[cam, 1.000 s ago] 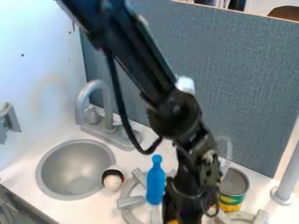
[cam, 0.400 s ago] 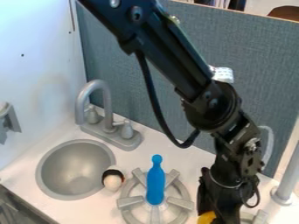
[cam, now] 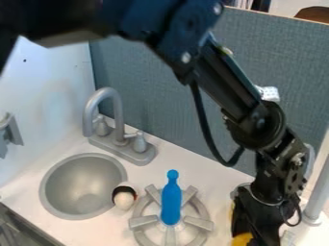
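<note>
I have the end effector [cam: 249, 242] low at the right of my camera view, hanging over the surface [cam: 193, 168] at the bottom edge. A yellow thing [cam: 242, 239] sits right at its lower end, against the black body as I see it, but most of it is hidden from me. I cannot tell whether the end effector is open, closed or gripping that yellow thing.

Just behind the end effector I can make out part of a can [cam: 235, 190], largely covered by the arm. At the far right a grey post [cam: 316, 204] rises from the surface, with part of a grey fitting [cam: 287, 238] near its foot.

To the left of the end effector, and apart from it, a blue bottle-shaped piece [cam: 171, 199] stands upright over the middle of a grey stove burner [cam: 143, 222]. Further left, a small rounded figure in black, white and red [cam: 124, 197] lies beside the right rim of a round grey sink [cam: 80, 166]. Behind the sink stands a curved grey faucet [cam: 118, 113] with two handles, and a blue-grey panel [cam: 167, 96] closes off the back.
</note>
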### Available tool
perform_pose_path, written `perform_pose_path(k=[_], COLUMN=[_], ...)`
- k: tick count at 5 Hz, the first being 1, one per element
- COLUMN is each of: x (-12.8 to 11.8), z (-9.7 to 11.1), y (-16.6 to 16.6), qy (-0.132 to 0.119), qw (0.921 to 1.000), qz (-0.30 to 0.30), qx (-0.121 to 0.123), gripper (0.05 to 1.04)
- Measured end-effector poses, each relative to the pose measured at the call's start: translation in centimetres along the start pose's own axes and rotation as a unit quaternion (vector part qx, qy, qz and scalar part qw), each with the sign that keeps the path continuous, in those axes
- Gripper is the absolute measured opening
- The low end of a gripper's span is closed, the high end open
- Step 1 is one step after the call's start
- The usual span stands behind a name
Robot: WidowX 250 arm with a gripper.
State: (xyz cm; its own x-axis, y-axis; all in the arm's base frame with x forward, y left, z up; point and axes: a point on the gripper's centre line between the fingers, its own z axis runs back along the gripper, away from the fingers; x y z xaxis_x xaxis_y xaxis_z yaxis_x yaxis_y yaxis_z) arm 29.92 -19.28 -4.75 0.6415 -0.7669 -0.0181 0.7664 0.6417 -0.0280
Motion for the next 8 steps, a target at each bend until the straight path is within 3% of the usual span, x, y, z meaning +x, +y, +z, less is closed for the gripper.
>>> perform_pose_path(k=[2, 4, 6, 7, 8], x=[1.2, 2.9, 3.6, 3.3, 2.1], z=[-2.5, -3.3, -4.1, -4.2, -4.2], y=[-1.3, -2.2, -1.9, -1.9, -1.9], qy=[0.011, -0.041, -0.040, -0.048, -0.034], qw=[0.9990, 0.9966, 0.9972, 0.9970, 0.9976], qz=[-0.043, -0.064, -0.059, -0.059, -0.059], qx=[-0.010, -0.032, -0.024, -0.017, -0.011], gripper=[0.689, 0.689, 0.689, 0.736, 0.980])
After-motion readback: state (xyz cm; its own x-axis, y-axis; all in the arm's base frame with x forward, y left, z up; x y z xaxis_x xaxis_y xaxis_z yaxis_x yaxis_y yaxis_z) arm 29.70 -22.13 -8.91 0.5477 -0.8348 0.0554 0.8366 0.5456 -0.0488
